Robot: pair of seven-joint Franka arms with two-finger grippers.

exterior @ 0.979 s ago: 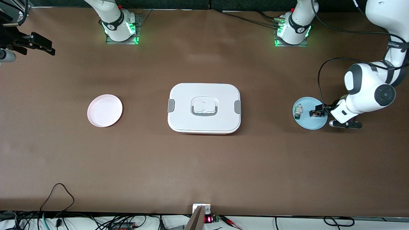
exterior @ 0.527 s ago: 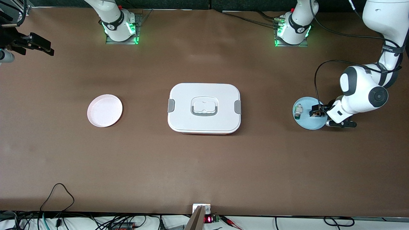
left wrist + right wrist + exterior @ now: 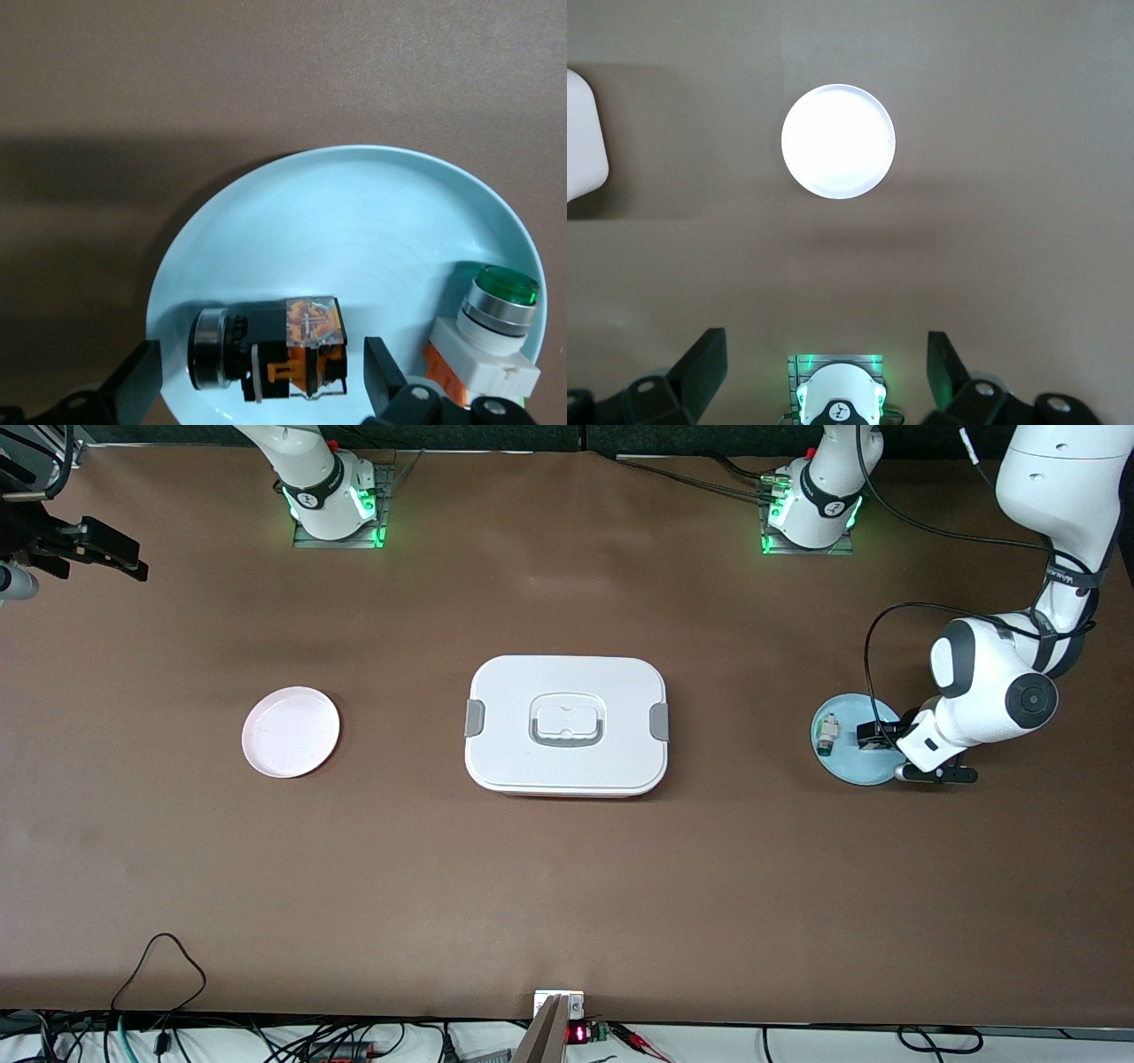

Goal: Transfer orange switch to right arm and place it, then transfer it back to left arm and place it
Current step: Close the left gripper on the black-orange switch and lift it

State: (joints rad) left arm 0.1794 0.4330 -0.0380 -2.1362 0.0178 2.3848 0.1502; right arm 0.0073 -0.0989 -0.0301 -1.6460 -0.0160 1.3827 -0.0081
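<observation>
We see the blocky black orange switch (image 3: 270, 354) lying on the glossy round blue plate (image 3: 354, 221), between the left gripper's (image 3: 261, 385) spread fingers (untouched); the right gripper (image 3: 824, 376) waits, open-fingered, high above the table (image 3: 567, 886).

From my front camera, the left gripper (image 3: 873, 735) is covering most of the orange switch (image 3: 866, 737) (only a dark speck is showing). The box (image 3: 583, 133) is getting cropped by my right wrist view's edge.

High front view, 2 downward wrist views
</observation>
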